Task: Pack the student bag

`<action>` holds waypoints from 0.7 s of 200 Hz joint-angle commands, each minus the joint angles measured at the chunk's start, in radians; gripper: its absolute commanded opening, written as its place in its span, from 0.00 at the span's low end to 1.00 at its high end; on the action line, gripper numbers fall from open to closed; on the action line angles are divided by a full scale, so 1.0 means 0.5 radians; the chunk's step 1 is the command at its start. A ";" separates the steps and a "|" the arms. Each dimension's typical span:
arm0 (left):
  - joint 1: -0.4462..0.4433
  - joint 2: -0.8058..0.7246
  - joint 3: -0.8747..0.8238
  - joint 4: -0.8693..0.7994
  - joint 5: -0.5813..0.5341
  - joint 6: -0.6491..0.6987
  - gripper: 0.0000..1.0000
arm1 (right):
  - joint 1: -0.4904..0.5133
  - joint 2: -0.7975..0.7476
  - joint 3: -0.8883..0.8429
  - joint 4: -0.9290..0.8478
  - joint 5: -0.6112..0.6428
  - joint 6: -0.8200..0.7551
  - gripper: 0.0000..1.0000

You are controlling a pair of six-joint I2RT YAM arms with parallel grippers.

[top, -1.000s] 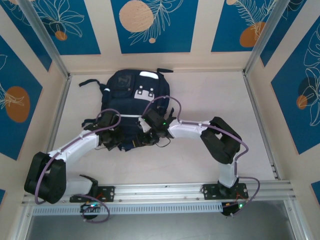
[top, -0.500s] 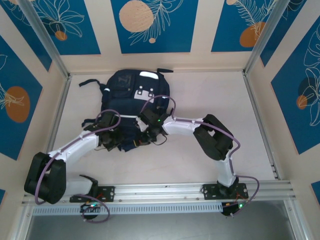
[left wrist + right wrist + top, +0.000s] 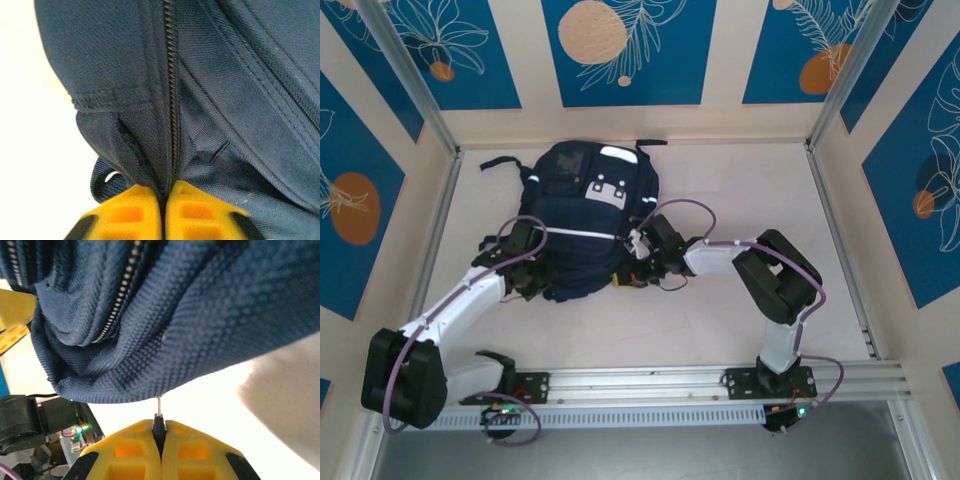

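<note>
The student bag (image 3: 582, 212), dark navy with white stripes, lies flat at the back middle of the table. My left gripper (image 3: 537, 279) is at its near left corner. In the left wrist view that gripper (image 3: 166, 190) is shut, pinching navy fabric right at the closed zipper (image 3: 172, 90). My right gripper (image 3: 628, 273) is at the bag's near right corner. In the right wrist view it (image 3: 159, 424) is shut on the black zipper pull (image 3: 158, 419), which hangs on a thin metal link below the bag's edge (image 3: 150, 360).
A webbing loop (image 3: 102, 181) sticks out of the bag beside my left fingers. Pale tabletop (image 3: 750, 200) lies to the right of the bag. Metal posts and patterned walls enclose the table, and a rail (image 3: 640, 382) runs along the near edge.
The right gripper has moved from the bag's near middle to its right corner, the left has stayed close to its left corner. The right jaws shut on the pull. The bag shifted slightly to the front.
</note>
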 commanded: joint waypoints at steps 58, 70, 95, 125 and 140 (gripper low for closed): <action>-0.046 -0.204 0.168 -0.308 0.066 -0.036 0.71 | 0.177 0.018 -0.061 0.382 -0.022 0.254 0.00; -0.073 -0.173 0.159 -0.291 0.104 -0.096 0.73 | 0.214 0.034 -0.034 0.379 -0.004 0.247 0.00; -0.165 -0.056 0.144 -0.193 0.141 -0.222 0.75 | 0.272 0.076 0.018 0.379 0.031 0.247 0.00; -0.272 0.089 0.208 -0.086 0.121 -0.317 0.75 | 0.324 0.124 0.087 0.349 0.073 0.231 0.00; -0.300 0.141 0.243 -0.056 0.091 -0.344 0.75 | 0.339 0.139 0.102 0.349 0.081 0.227 0.00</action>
